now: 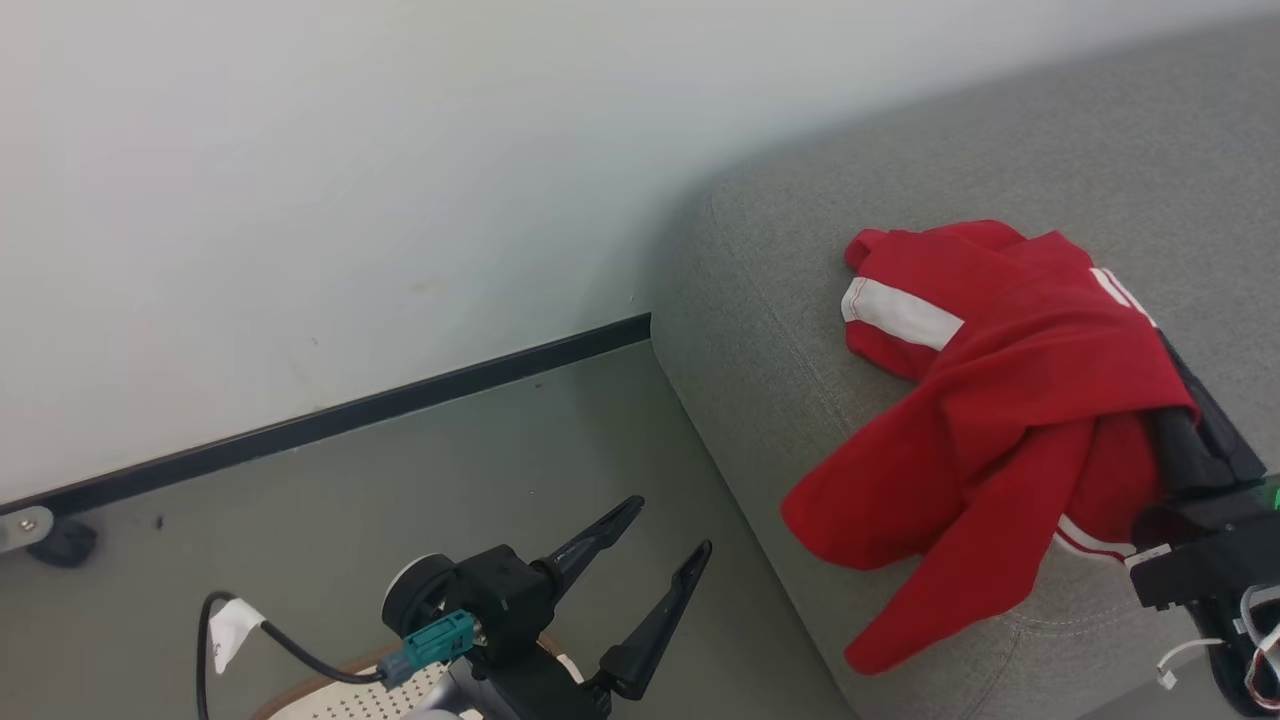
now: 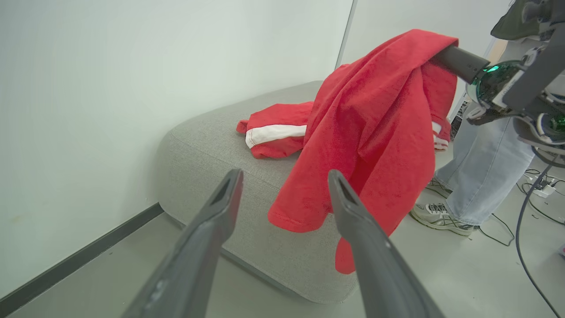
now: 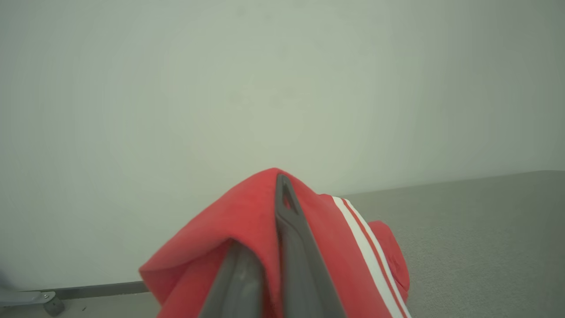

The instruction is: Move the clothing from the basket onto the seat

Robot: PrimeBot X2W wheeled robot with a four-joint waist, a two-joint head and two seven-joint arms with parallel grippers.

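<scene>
One risk: your right gripper [image 3: 276,207], clamped shut on the clothing [image 1: 1010,390], wears it draped over one finger [image 3: 291,229], seat [image 1: 800,250] edge beneath; opening may leave cloth hooked and drag it floorward. Left gripper [image 1: 668,525] gapes empty.

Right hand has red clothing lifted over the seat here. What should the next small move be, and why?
Probably lower the right hand toward the seat before opening: it is shut on the clothing, which hangs from it, one end resting on the cushion, the lower hem dangling past its edge.
</scene>
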